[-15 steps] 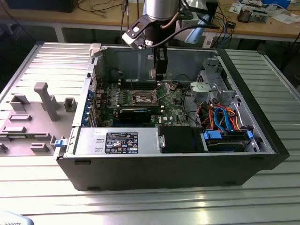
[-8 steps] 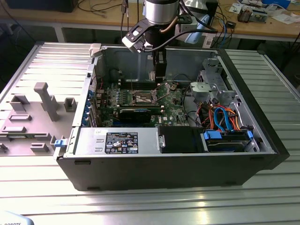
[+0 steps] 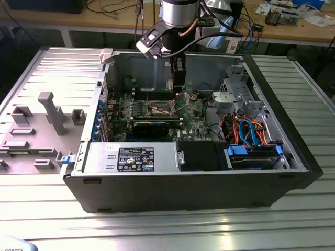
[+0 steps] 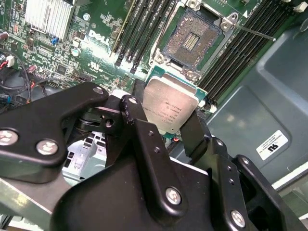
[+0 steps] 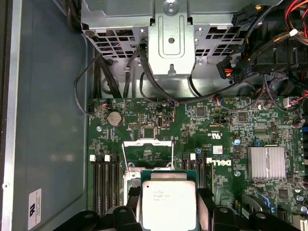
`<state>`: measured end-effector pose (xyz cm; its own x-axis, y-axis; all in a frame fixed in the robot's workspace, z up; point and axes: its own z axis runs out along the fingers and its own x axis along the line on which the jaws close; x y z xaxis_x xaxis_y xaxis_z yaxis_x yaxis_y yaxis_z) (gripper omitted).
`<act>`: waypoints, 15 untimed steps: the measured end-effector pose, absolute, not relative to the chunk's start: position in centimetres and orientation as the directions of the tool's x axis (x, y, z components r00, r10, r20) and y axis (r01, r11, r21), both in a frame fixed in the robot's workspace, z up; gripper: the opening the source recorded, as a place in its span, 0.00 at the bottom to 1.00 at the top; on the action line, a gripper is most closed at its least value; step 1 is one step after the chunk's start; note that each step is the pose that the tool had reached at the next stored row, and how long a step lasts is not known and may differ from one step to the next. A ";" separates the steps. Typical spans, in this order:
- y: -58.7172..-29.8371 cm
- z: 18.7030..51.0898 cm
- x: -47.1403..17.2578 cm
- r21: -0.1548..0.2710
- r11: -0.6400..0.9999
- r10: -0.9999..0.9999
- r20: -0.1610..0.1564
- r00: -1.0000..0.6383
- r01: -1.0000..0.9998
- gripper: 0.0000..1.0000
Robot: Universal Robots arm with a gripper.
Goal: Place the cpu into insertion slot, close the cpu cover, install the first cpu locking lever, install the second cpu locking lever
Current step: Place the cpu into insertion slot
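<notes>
Here, on the ribbed grey metal worktop (image 3: 157, 230), the open black computer case (image 3: 183, 191) sits at the middle of the exterior view, with the arm reaching down into it from twelve o'clock. Over the green motherboard (image 5: 211, 125), the black two-fingered end effector (image 4: 162, 113) is clamped on opposite edges of the small flat square silvery-tan cpu (image 5: 168, 207), which is held in the air and not yet seated. In the exterior view the small square metal-rimmed insertion slot (image 3: 159, 109) lies at about seven o'clock from the end effector. In the second wrist view its dark tan contact field (image 4: 191, 34) is bare. The thin silver-grey square-frame cpu cover (image 5: 147, 142) appears to stand raised. To do this placement well, I judge the chip should be kept level, squared to the socket rim, and lowered straight without sliding across the contacts or brushing the raised cover.
</notes>
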<state>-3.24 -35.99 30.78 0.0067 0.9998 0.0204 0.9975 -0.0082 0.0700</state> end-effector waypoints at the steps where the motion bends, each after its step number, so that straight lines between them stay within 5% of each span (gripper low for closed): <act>1: -36.0 30.8 -3.2 0.070 -0.008 1.000 0.020 0.007 0.998 0.55; 15: -35.9 28.8 -5.1 0.072 -0.008 0.999 0.037 0.005 0.997 0.55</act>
